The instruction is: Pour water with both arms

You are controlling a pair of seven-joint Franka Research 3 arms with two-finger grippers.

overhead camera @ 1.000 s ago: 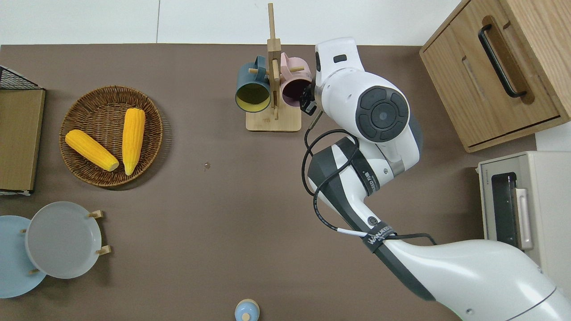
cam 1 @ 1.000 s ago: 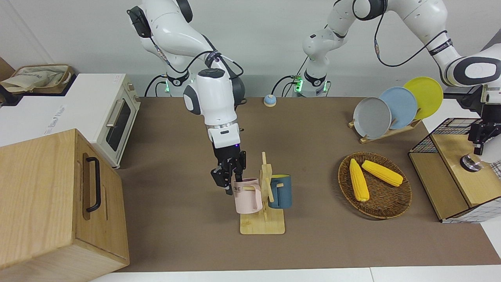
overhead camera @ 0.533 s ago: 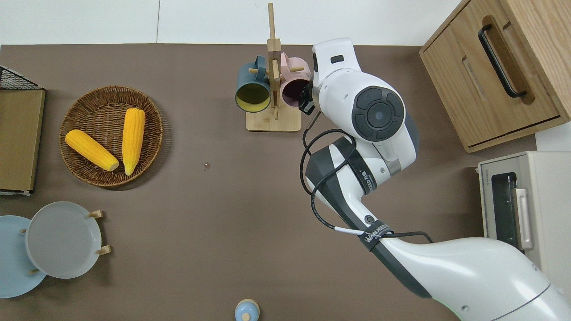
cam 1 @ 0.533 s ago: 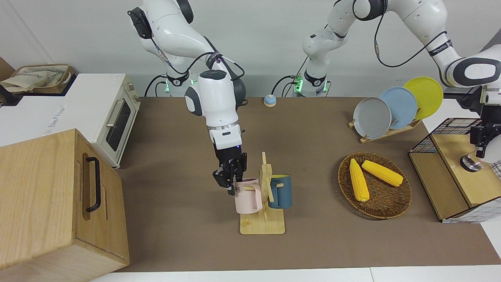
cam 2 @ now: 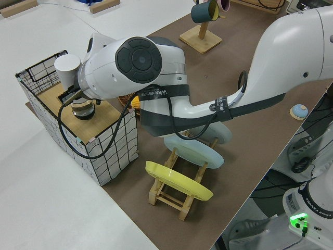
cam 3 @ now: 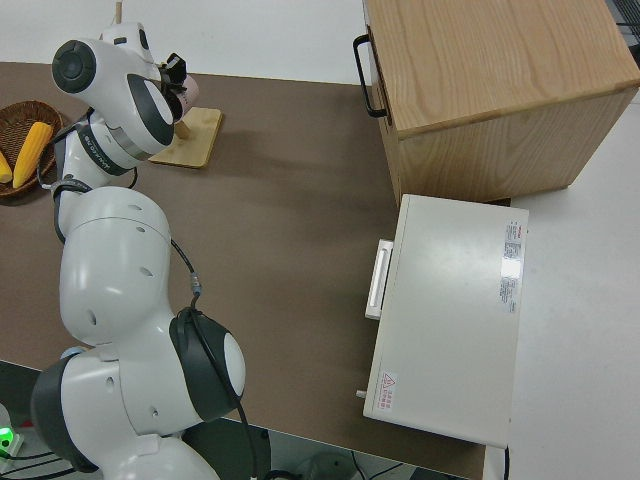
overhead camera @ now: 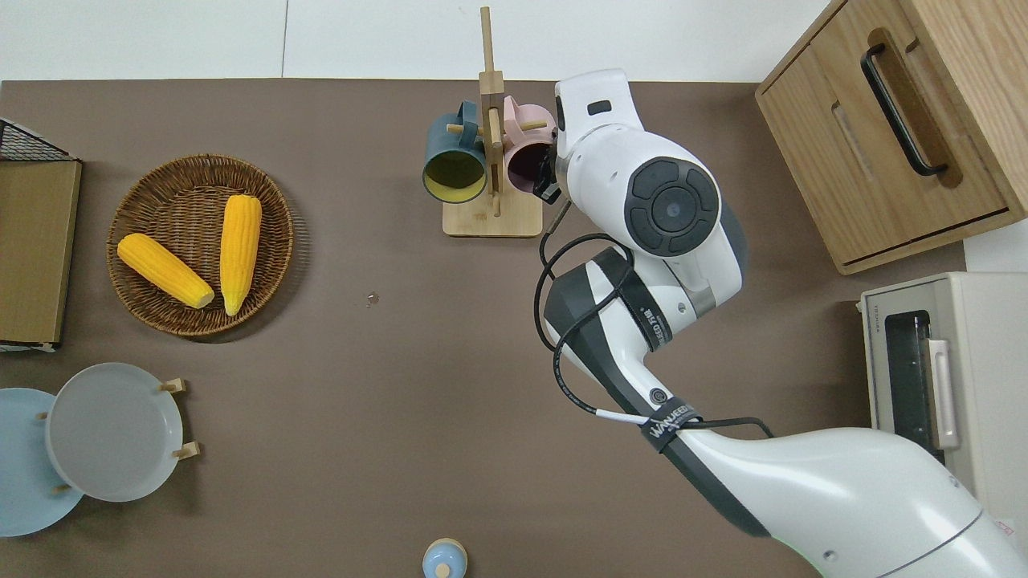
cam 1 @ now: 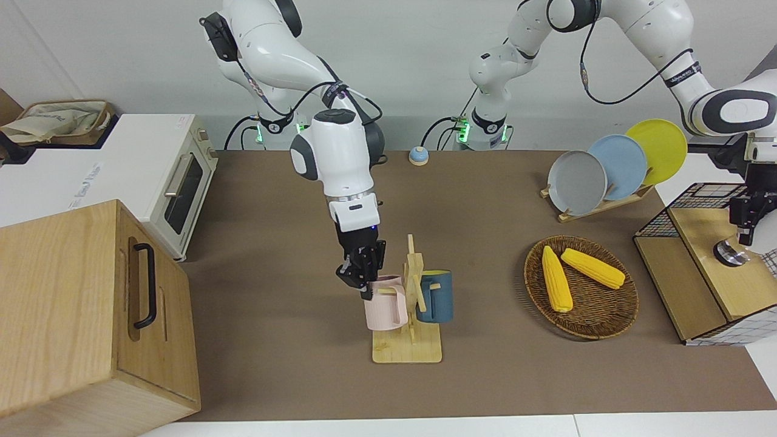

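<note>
Right claw point(cam 1: 363, 280) points down at a slant from a bent arm; left claw point(cam 1: 748, 213) hangs from an outstretched arm.

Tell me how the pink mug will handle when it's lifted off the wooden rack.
The pink mug looks rigid, probably ceramic, so likely breakable. Its handle hooks a peg on the wooden rack, so it may snag. Gripped at the rim by the right gripper, it may swing.

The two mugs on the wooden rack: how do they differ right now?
The pink mug hangs toward the right arm's end of the table; the blue mug hangs toward the left arm's end. The right gripper is at the pink mug's rim; nothing is at the blue mug. The pink mug looks dark inside; the blue mug is yellow inside. Both hang by their handles from pegs of the wooden rack.
</note>
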